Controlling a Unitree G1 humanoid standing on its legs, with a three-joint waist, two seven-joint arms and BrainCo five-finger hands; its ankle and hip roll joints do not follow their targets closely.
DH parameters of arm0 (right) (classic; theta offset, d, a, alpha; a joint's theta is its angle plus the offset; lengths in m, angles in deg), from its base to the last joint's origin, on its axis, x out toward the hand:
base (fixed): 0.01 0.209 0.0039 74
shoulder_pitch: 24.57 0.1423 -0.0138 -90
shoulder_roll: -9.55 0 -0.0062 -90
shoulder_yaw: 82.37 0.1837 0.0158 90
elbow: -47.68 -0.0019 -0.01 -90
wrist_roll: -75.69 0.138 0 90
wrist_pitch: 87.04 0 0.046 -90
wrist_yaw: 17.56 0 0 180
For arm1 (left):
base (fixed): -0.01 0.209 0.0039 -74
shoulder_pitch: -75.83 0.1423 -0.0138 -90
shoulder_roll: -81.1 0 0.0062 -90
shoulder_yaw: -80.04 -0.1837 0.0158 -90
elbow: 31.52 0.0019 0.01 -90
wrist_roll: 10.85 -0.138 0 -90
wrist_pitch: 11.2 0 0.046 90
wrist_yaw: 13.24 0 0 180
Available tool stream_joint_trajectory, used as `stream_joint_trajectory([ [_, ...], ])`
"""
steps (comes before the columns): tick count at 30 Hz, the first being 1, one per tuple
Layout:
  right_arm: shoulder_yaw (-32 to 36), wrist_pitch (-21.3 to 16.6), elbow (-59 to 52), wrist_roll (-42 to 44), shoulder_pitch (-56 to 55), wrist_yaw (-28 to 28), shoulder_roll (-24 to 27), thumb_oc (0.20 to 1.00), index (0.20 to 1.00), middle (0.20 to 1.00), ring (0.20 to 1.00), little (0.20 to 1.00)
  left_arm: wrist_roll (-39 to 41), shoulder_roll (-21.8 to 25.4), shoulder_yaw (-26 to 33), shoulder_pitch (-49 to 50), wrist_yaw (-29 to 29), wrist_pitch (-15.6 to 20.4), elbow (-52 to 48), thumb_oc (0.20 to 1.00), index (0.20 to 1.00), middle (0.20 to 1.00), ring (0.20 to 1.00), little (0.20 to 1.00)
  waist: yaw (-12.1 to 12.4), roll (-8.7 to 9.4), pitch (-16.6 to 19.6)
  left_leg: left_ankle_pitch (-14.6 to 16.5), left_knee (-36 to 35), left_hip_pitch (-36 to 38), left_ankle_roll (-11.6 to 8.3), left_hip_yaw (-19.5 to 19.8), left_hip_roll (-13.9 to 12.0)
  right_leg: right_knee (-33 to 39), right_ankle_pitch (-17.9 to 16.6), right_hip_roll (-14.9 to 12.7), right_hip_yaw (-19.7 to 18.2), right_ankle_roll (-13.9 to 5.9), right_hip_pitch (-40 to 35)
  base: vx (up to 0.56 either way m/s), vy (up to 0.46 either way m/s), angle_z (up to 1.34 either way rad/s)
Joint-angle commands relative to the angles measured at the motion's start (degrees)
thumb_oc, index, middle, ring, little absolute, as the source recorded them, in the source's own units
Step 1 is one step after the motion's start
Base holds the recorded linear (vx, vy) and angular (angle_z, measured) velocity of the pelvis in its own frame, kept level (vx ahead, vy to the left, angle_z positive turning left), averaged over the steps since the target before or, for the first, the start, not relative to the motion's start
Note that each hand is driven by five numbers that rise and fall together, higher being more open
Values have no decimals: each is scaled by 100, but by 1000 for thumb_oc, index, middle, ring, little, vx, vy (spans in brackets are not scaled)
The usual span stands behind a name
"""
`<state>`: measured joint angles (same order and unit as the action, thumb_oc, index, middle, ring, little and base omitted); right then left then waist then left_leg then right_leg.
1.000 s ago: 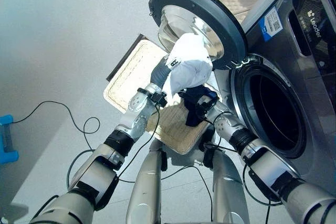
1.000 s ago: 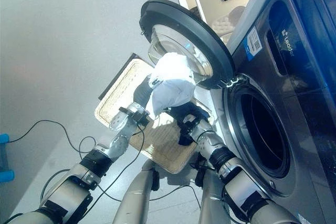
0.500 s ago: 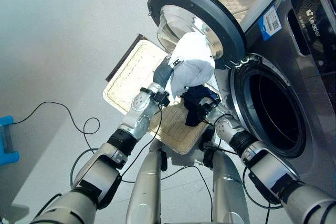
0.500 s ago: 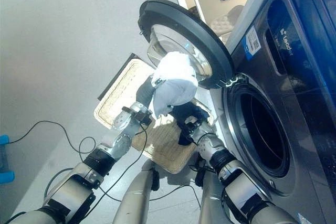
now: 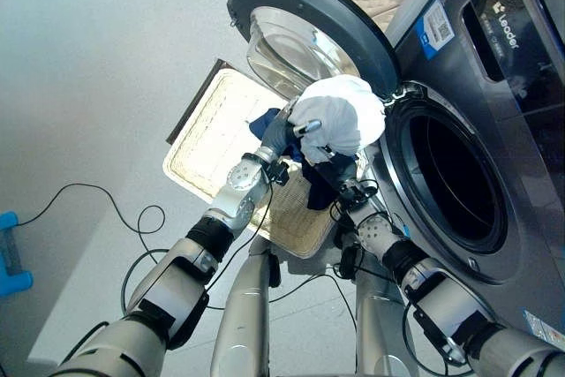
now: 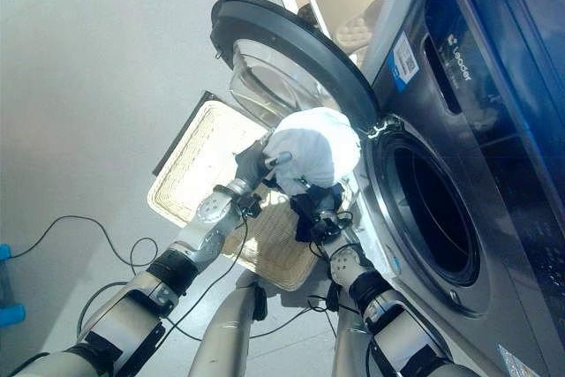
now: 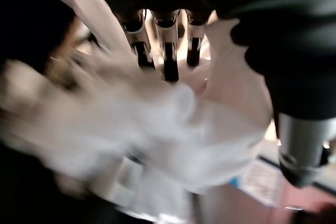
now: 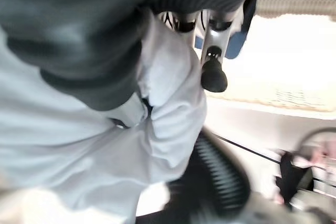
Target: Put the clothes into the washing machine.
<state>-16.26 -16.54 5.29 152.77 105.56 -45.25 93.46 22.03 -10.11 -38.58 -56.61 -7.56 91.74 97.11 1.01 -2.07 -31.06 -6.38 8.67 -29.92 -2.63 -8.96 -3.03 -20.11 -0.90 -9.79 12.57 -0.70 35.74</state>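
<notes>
Both hands carry a bundle of clothes at the rim of the washing machine. The right hand is under the bundle, pinching white cloth; its other fingers are hidden. The left hand has its fingers spread open against the white garment, a dark garment hanging below. Just beyond the fingers gapes the drum opening; behind them stands the open door, and below lies the wicker basket.

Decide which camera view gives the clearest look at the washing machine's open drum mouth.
The left eye view shows it best: the dark round drum opening is seen whole beside the swung-open door. The right eye view shows the same opening more side-on and narrower. Both wrist views show mostly the white garment and fingers.
</notes>
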Motion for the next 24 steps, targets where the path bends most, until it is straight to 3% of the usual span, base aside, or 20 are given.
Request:
stream_joint_trajectory([
  [1,301,-490,-535,209,291,-237,-66,200,200,200,200,200,-314,-202,-111,406,-100,132,-76,1000,1000,1000,1000,1000,-153,-246,127,553,363,-112,-52,-346,372,42,78,174,256,-543,-145,13,45,-9],
  [11,357,-718,-527,-67,-288,312,-61,200,200,200,200,200,-337,-233,-71,671,-228,368,-28,1000,1000,1000,1000,1000,-356,-294,127,569,302,-53,-62,-472,382,155,62,302,23,-545,-137,12,55,-16],
  [14,461,-902,-322,-229,-386,745,-31,200,200,200,200,200,-291,-272,-54,736,-292,500,-14,1000,1000,1000,1000,1000,-419,-338,127,562,250,-6,-71,-531,384,219,59,351,-53,-538,-156,14,107,-15],
  [15,645,-1189,-51,-474,-404,1394,21,200,200,200,200,200,-202,-283,-65,770,-350,595,-27,1000,1000,1000,1000,1000,-465,-404,127,557,219,28,-72,-598,378,251,57,369,-106,-525,-161,19,134,-27],
  [16,760,-1298,84,-602,-393,1661,44,200,200,200,200,200,-169,-305,-63,781,-389,613,-36,1000,1000,1000,1000,1000,-480,-440,127,553,197,45,-74,-621,375,260,62,378,-138,-519,-161,23,145,-32],
  [19,903,-1386,250,-794,-372,2008,87,200,200,200,200,200,-127,-316,-70,791,-422,626,-41,1000,1000,1000,1000,1000,-493,-474,127,560,185,70,-74,-633,378,258,71,387,-166,-517,-168,14,57,-18],
  [21,1299,-1438,763,-1396,-205,2600,284,200,200,200,200,200,-34,-363,-62,769,-411,624,-3,1000,1000,1000,1000,1000,-503,-574,127,577,195,95,-62,-661,397,242,84,379,-199,-508,-172,20,86,-6],
  [24,1650,-1379,1222,-1652,80,2835,579,200,200,200,200,200,78,-359,-56,714,-309,582,30,1000,1000,1000,1000,1000,-464,-668,127,579,237,55,-49,-669,427,233,57,350,-189,-505,-138,6,38,0],
])
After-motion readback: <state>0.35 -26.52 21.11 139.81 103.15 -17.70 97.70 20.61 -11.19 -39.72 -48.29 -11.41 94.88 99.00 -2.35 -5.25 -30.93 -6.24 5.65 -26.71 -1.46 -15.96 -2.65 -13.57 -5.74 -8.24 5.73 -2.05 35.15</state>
